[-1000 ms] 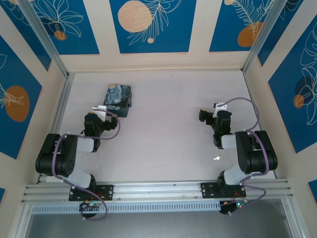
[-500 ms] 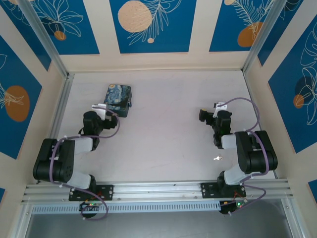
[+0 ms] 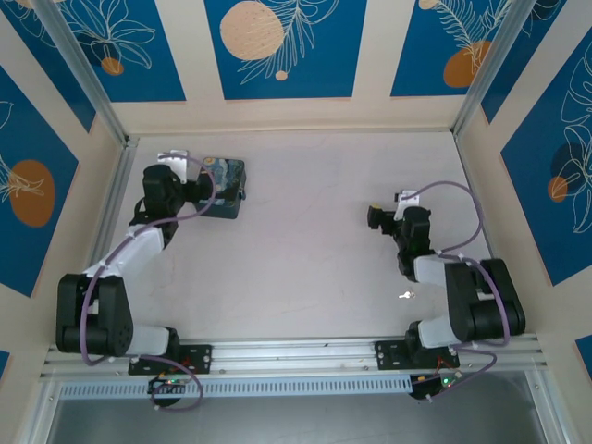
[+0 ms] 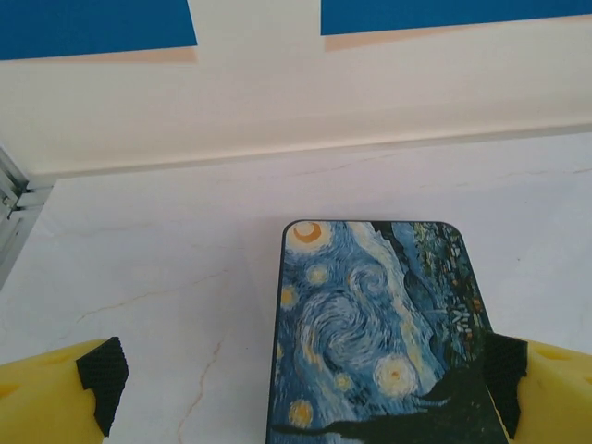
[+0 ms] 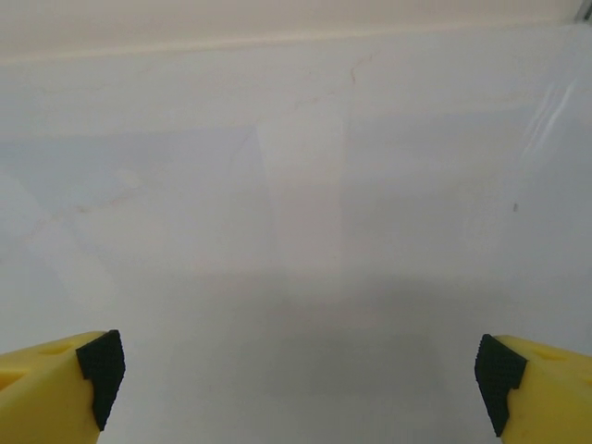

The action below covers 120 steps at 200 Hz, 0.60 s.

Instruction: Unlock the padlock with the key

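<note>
The key (image 3: 404, 295) is a tiny silvery piece lying on the table near the right arm's base, behind my right gripper (image 3: 375, 217). That gripper (image 5: 301, 379) is open over bare tabletop with nothing between its fingers. A small dark bit (image 3: 243, 194) on the right edge of the night-sky tin (image 3: 225, 183) may be the padlock; it is too small to tell. My left gripper (image 3: 197, 191) is open at the tin's left end. In the left wrist view the tin (image 4: 379, 324) lies between the spread fingers of the left gripper (image 4: 303, 384), closer to the right pad (image 4: 504, 379).
Patterned blue and cream walls enclose the table on three sides. An aluminium rail (image 3: 116, 199) runs along the left edge and another (image 3: 296, 351) along the front by the arm bases.
The left arm has stretched forward, carrying its gripper from in front of the tin up to the tin's left end. The right gripper has shifted slightly left. Both stay open.
</note>
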Each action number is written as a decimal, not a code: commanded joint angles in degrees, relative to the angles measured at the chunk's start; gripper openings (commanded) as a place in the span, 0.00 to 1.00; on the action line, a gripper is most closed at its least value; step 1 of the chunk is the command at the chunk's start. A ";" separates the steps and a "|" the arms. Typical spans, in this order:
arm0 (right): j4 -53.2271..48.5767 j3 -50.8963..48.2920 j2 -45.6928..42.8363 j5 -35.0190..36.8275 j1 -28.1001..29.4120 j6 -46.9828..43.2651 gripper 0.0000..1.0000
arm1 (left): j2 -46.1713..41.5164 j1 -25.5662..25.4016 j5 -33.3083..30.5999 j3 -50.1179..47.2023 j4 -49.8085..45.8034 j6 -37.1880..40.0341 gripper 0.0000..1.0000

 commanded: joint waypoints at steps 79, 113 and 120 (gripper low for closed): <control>-53.63 35.99 -1.37 -20.24 -8.04 22.99 0.99 | 33.54 3.62 3.74 48.53 -38.49 -11.24 1.00; -56.34 34.93 -3.75 -28.66 -5.54 25.44 0.98 | 46.01 4.19 6.71 62.84 -48.21 -13.23 1.00; -57.16 34.92 -4.03 -29.24 -4.36 25.56 0.97 | 47.83 4.19 7.58 64.79 -49.48 -13.45 1.00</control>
